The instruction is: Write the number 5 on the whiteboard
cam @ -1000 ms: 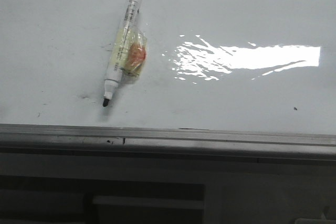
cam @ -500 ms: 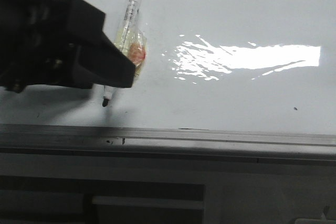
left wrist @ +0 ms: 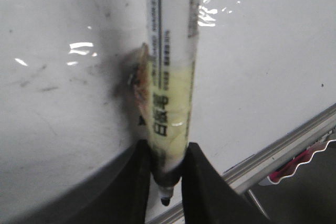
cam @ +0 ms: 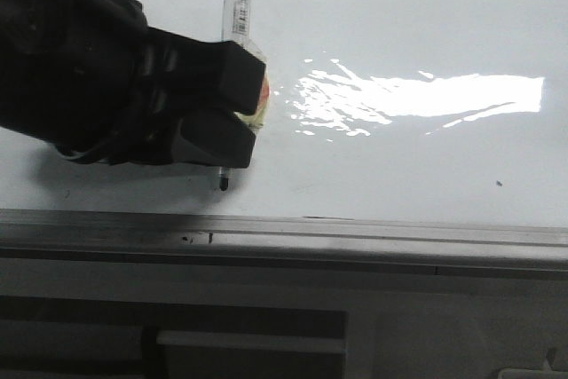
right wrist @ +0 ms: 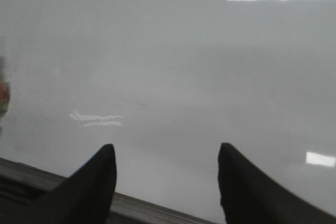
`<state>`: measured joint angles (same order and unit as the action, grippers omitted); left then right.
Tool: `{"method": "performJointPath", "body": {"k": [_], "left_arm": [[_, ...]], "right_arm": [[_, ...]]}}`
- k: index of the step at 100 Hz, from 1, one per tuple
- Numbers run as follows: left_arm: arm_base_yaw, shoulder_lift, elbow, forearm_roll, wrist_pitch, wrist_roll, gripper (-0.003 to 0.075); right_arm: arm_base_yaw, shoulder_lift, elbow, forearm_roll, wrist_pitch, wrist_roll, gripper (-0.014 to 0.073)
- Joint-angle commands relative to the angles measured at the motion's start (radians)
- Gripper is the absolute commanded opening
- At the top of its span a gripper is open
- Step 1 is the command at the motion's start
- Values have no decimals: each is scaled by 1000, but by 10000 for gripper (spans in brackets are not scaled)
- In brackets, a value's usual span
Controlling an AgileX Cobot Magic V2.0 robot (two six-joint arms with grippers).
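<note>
Marker (cam: 236, 15) — gripped by left gripper (cam: 222, 113) — tip toward whiteboard (cam: 399, 24) frame.

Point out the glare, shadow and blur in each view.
Front view: a bright glare patch streaks the whiteboard; the left gripper is a dark silhouette. Left wrist view: a shadow lies beside the marker. Right wrist view: soft and hazy, with glare at one edge.

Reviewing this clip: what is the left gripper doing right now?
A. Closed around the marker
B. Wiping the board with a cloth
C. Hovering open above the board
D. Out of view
A. In the left wrist view the left gripper has its fingers clamped on the marker over the whiteboard.
</note>
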<state>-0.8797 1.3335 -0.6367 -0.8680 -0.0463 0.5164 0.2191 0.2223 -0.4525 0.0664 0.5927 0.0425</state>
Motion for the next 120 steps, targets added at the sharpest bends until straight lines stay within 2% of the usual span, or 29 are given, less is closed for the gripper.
{"method": "performJointPath", "body": {"k": [1, 8, 19, 30, 38, 48, 57, 66, 95, 120], "left_arm": [[3, -16, -21, -6, -71, 0, -20], [3, -26, -21, -6, -71, 0, -20], [1, -59, -21, 65, -21, 2, -20], [-32, -106, -21, 307, 103, 2, -20], [-87, -143, -21, 536, 199, 2, -20], [-171, -178, -21, 766, 262, 4, -20], [-241, -198, -21, 903, 267, 4, -20], [-283, -204, -21, 958, 230, 4, -20], [-295, -204, -21, 961, 190, 4, -20], [-295, -204, -21, 961, 142, 4, -20]], "right_arm": [[-3, 19, -39, 99, -86, -86, 385], [-3, 19, -39, 203, -84, -186, 385], [-2, 39, -45, 436, -42, -447, 385], [-2, 103, -76, 623, 113, -711, 385], [-2, 174, -102, 690, 224, -851, 385], [-2, 248, -130, 728, 283, -953, 386], [13, 302, -153, 813, 279, -1066, 388], [64, 354, -167, 925, 278, -1204, 388], [227, 478, -181, 931, 214, -1229, 388], [307, 576, -181, 931, 103, -1278, 388]]}}
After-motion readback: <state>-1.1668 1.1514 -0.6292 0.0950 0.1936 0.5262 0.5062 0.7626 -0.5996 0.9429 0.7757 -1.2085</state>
